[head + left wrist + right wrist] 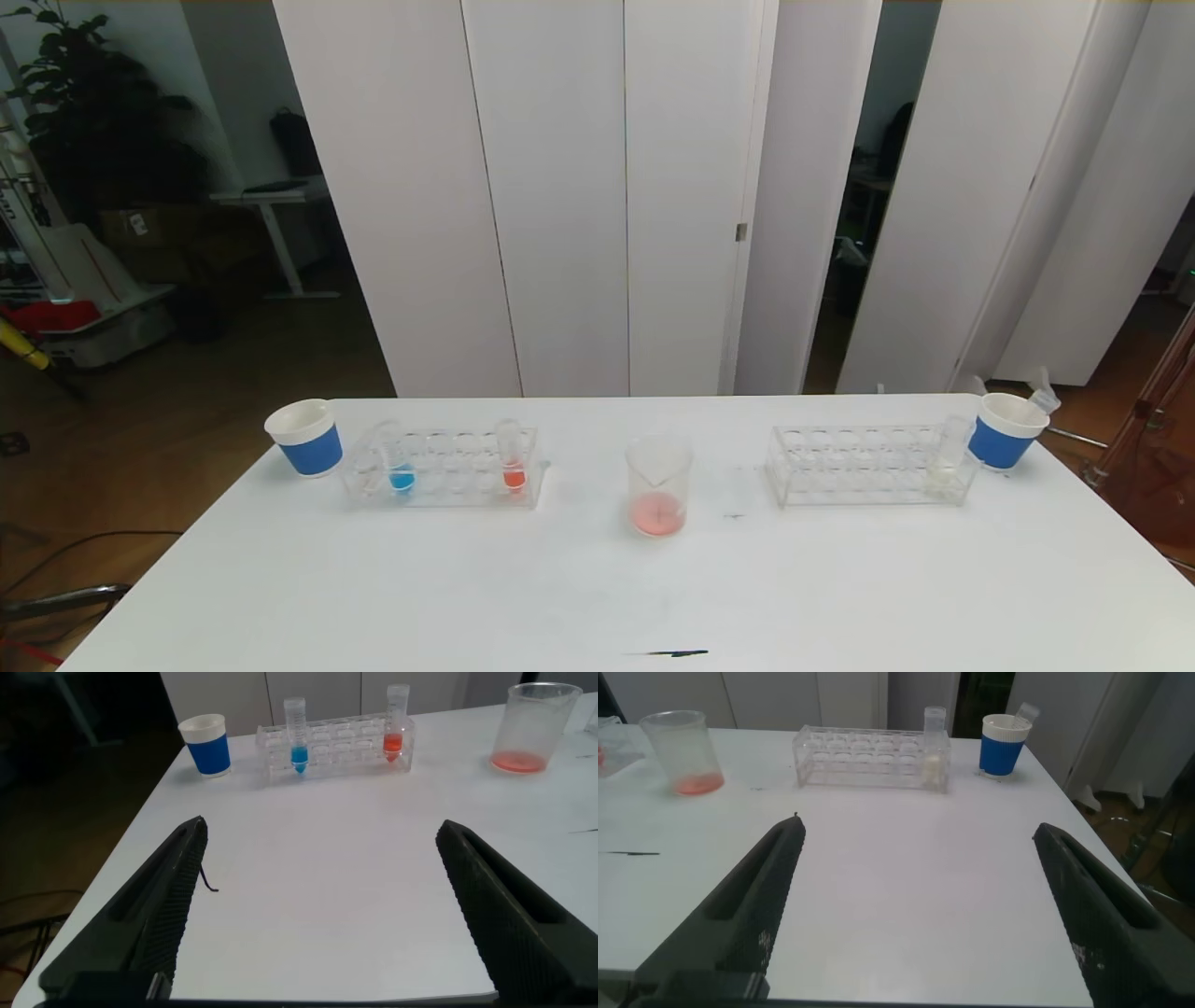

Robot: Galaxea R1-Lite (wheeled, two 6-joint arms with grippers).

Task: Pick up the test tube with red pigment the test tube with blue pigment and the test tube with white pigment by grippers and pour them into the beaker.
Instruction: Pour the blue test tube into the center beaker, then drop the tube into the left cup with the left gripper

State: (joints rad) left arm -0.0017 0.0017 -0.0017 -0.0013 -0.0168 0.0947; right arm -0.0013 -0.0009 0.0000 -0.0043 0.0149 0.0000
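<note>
the beaker at the table's far-edge centre already holds red; blue tube and white tube wait racked near opposite far corners. left gripper and right gripper gape empty.

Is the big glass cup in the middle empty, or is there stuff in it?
Not empty. The beaker stands upright on the table with a shallow layer of pinkish-red liquid at its bottom; the rest is clear.
</note>
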